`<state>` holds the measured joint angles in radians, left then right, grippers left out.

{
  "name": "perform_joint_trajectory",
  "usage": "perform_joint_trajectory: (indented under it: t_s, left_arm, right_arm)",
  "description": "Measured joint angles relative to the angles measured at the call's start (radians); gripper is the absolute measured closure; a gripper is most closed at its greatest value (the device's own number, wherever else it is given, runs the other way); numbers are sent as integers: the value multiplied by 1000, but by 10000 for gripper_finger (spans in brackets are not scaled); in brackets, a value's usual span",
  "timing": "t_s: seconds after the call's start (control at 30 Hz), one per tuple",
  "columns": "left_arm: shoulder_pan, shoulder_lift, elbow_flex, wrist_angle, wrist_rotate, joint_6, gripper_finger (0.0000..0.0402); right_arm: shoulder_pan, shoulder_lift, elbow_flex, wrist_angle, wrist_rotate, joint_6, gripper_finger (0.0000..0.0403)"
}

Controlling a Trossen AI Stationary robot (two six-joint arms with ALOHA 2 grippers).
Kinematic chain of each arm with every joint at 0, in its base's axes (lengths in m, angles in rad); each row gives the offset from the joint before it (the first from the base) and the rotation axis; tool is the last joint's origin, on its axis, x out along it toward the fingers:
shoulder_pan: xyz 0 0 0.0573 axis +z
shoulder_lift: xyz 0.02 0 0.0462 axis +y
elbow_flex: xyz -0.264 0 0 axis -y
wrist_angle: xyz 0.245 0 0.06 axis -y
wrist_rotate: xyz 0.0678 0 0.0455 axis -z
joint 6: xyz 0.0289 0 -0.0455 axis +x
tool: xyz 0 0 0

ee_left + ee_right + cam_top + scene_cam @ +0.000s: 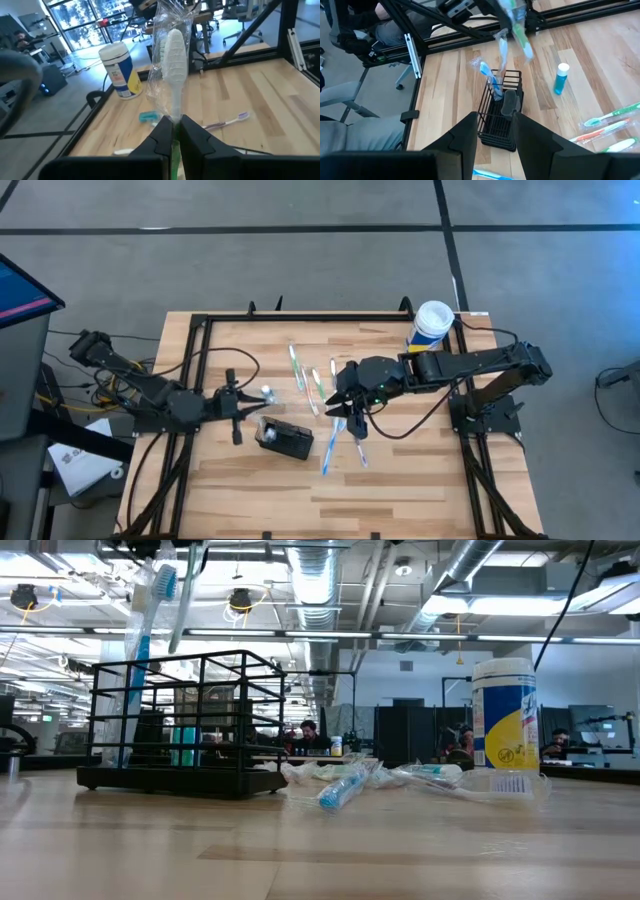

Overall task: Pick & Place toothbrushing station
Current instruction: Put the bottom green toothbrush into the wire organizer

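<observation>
The toothbrushing station (500,117) is a black wire-frame holder standing on the wooden table (420,480), left of its middle (285,438). A blue toothbrush (490,80) stands upright in it (150,640). My left gripper (175,125) is just left of the station (250,406) and is shut on a wrapped toothbrush (175,50) with a white head and green handle. My right gripper (495,125) hovers open above the table's middle (345,412), pointing at the station, with nothing between its fingers. My left gripper pinches the wrapped toothbrush by its green handle (174,142) between the two fingers. The brush runs on past the fingertips with its white head and clear wrapper (167,30) standing free. It is lifted clear of the table.
Several wrapped toothbrushes lie loose mid-table (310,385), (335,445), (350,782). A small teal bottle (561,79) sits on the far side of the station. A white-lidded yellow-and-white canister (432,325) stands at the far right corner. Black frame rails (330,317) edge the table.
</observation>
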<state>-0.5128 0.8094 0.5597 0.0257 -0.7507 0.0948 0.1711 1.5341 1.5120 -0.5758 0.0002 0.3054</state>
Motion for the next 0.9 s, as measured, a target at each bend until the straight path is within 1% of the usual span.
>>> perform_joint_trajectory:
  t_s: [0.13, 0.3, 0.37, 0.53, 0.63, 0.8, 0.9]
  left_arm:
    - [10, -51, -56, 22, 1, -9, 396]
    - [9, -90, -127, 103, 51, -25, 396]
    - [9, -91, -161, 148, 57, -30, 396]
    - [9, -83, -223, 286, 109, -33, 396]
    - [9, -83, -252, 340, 129, -40, 396]
    - [9, -81, -285, 345, 135, -103, 396]
    - [9, -81, -313, 385, 140, -128, 396]
  right_arm:
    - [0, 0, 0, 0, 0, -1, 285]
    - [0, 0, 0, 0, 0, -2, 285]
    - [0, 0, 0, 0, 0, -1, 285]
    - [0, 1, 0, 0, 0, -1, 285]
    - [0, 1, 0, 0, 0, -1, 285]
    - [0, 1, 0, 0, 0, -1, 285]
    - [0, 1, 0, 0, 0, -1, 285]
